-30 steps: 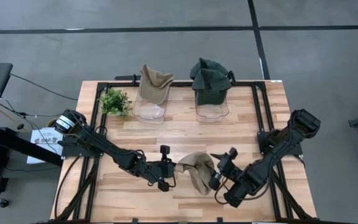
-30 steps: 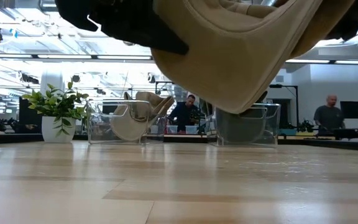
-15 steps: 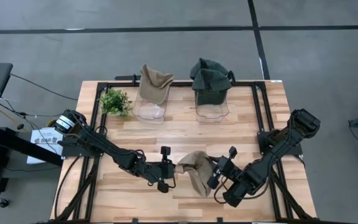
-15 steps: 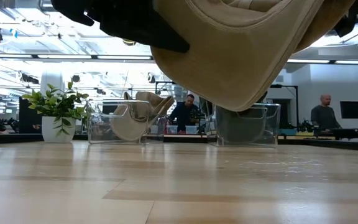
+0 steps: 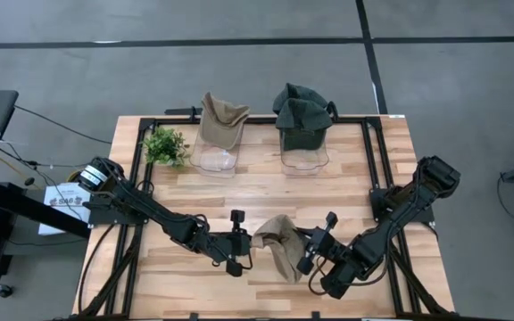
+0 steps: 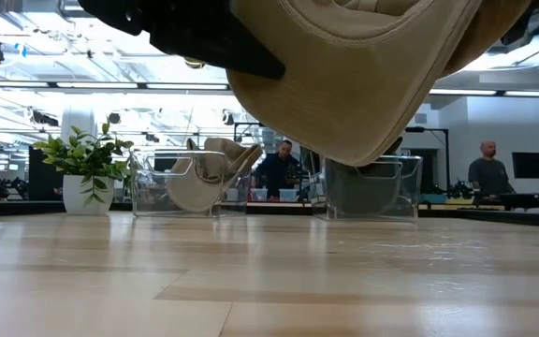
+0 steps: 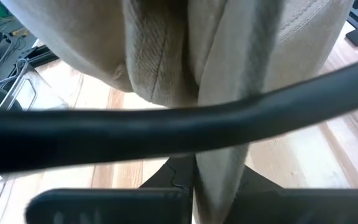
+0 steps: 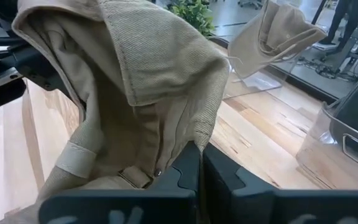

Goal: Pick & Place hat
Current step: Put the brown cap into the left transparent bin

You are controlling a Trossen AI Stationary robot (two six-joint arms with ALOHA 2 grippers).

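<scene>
Both grippers hold one tan hat above the near middle of the table.

From the left, a small potted plant stands at the far left corner of the table, and beside it a clear bin carries another tan hat. The left gripper is clamped on the held hat's left edge, cloth pinched between its fingers in the left wrist view. The hat hangs clear of the wood in the low view, though that view is too close to show much else of it. The right gripper is closed on the hat's right side. Farther back and right, a second clear bin holds dark green hats.
</scene>
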